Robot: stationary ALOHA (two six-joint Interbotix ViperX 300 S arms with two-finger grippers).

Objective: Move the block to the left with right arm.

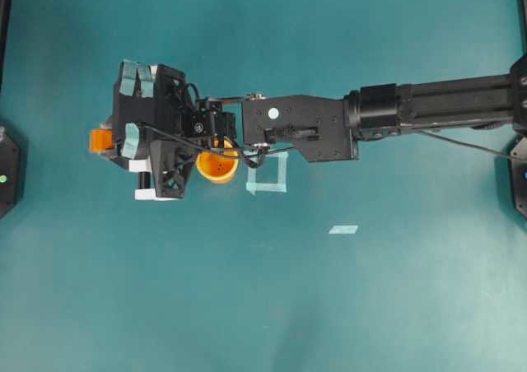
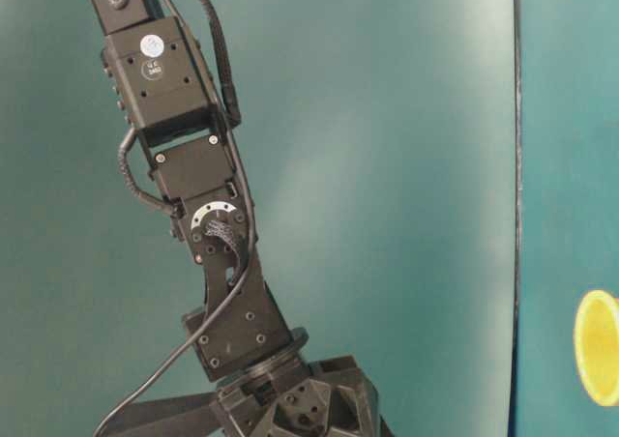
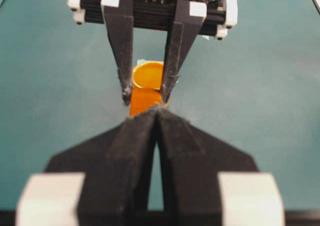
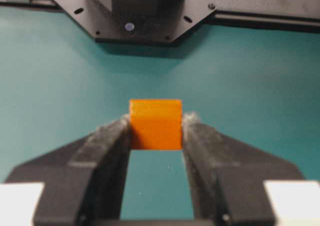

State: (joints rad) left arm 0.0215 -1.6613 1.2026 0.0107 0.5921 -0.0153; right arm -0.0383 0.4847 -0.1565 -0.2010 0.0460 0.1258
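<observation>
We've got the right claw point(image 4: 156, 131) clamped on the block point(image 4: 155, 123), pinched between its fingertips at the far left of the surface point(image 1: 263, 306). Left claw point(image 3: 159, 117) looks fully closed, holding nothing.

A robot lab bench: bare teal table point(image 1: 247, 306); tape square point(image 1: 268, 174) marked on it; black arm point(image 1: 428, 104) mounted at the edge.

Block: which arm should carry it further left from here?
Right. The right gripper already clamps the block between its fingertips, past the cup. The left gripper is shut, empty and parked at the table's edge.
</observation>
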